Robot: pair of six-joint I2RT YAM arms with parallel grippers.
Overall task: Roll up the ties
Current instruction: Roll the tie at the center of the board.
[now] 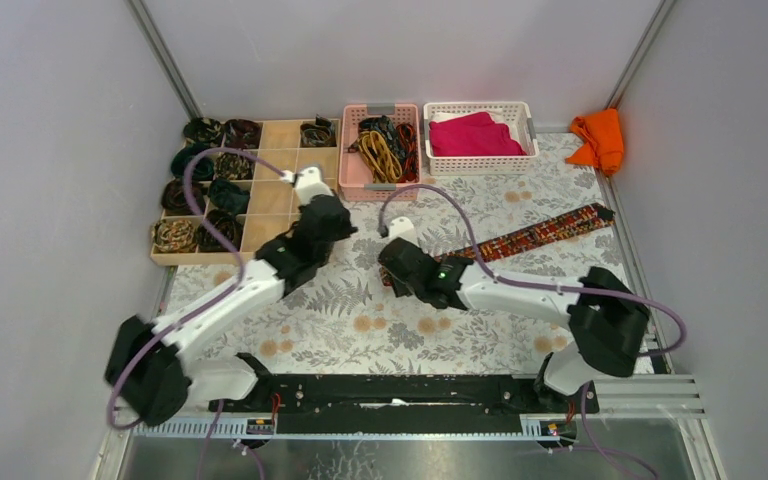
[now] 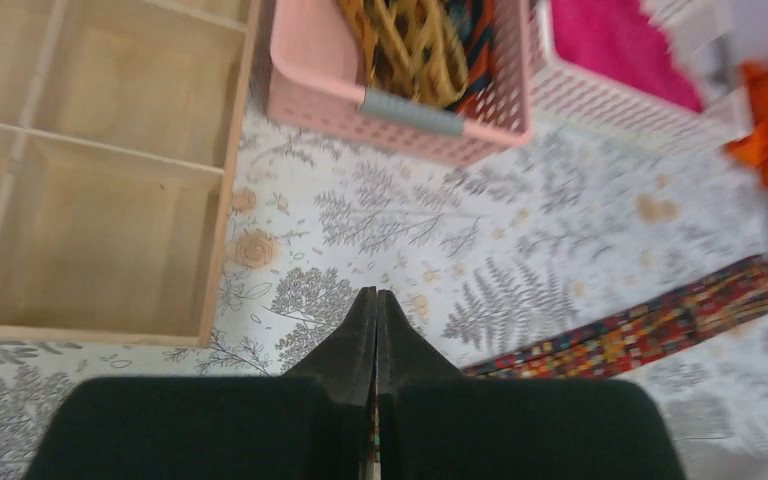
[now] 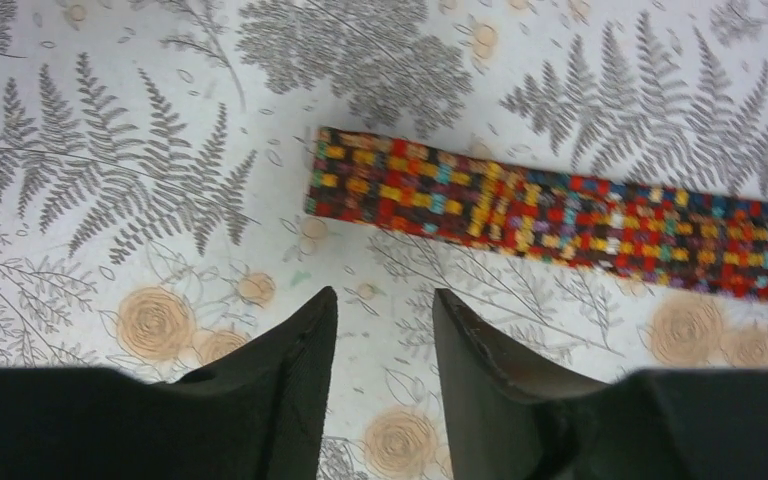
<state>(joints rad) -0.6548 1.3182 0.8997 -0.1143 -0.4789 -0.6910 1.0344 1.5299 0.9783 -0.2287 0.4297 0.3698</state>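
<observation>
**Item: patterned necktie, laid out flat, not yet rolled**

**Location.** The red-orange-and-dark tie (image 1: 535,235) lies folded in half on the fern-print table cover (image 1: 360,320). In the top view it runs diagonally from the middle of the frame up toward the right. Its square end sits at upper centre of the right wrist view, just beyond my fingertips and not touching them.

**My tools.** My right gripper (image 3: 380,300) has its jaws parted with nothing between them, poised near that end. My left gripper (image 2: 375,295) has its jaws pressed together and holds nothing, hovering beside the wooden tray (image 1: 278,215).

**Handling, as I judge it.** Light, limp woven fabric with no stiffness of its own. It is likely to crease, buckle or skid on the cover rather than turn over cleanly. It looks thin and flush to the surface, so one finger must get under the edge.

**Where I take hold.** At the square end, pinching across its width, then turning it onto itself. A slack start would probably give a loose coil.

**Related stock.** Rolled ties (image 1: 205,130) fill tray compartments at upper left, and loose ties (image 1: 385,145) sit in the pink basket (image 1: 350,170).
</observation>
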